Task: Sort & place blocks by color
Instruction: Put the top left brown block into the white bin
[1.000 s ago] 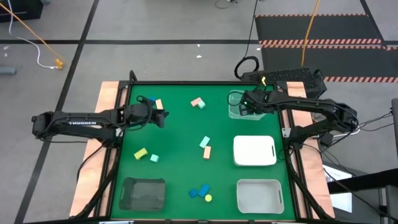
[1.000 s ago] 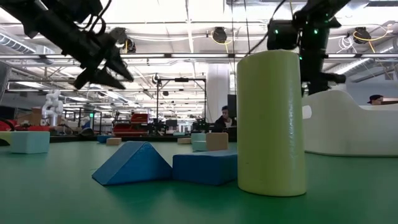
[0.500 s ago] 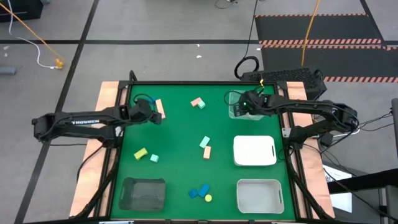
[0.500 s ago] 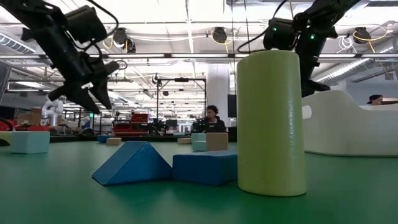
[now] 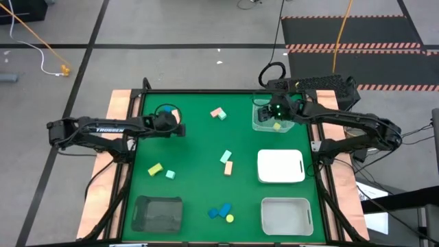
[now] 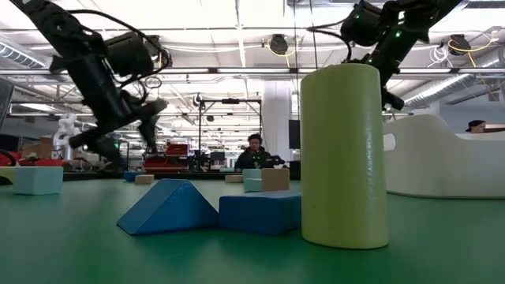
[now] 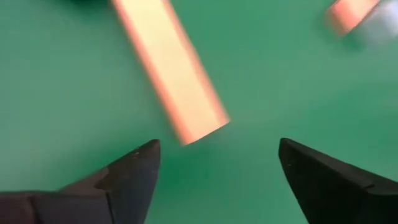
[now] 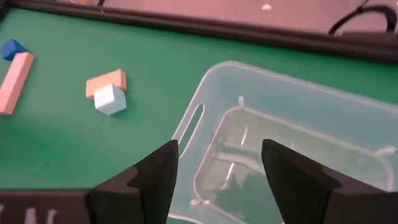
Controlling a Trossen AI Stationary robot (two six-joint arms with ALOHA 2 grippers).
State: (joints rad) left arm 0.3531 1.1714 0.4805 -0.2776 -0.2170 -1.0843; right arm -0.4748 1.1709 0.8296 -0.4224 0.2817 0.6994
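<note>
Item: salmon-pink bar (image 7: pixel 169 68), lying flat on the green tabletop (image 5: pixel 199 151) near its far left corner, a small blue block (image 8: pixel 11 48) just beside its far end.

Left hand (image 7: pixel 214 171): hovering low over the bar, fingers spread wide and holding nothing. The bar's near end is sitting just ahead of the gap between the fingertips. Its long axis is running forward and away from the hand, slanted rather than squarely crossing the fingers, so a wrist turn looks needed before closing. This hand is by far the nearer one to the bar.

Right hand (image 8: pixel 217 174): hanging above the clear tray (image 5: pixel 267 118) at the far right, fingers parted and empty; a yellow block (image 5: pixel 276 125) is lying in that tray.

Remaining stock: pink-and-mint pairs (image 5: pixel 218 114) mid-tabletop, well apart from either hand.
</note>
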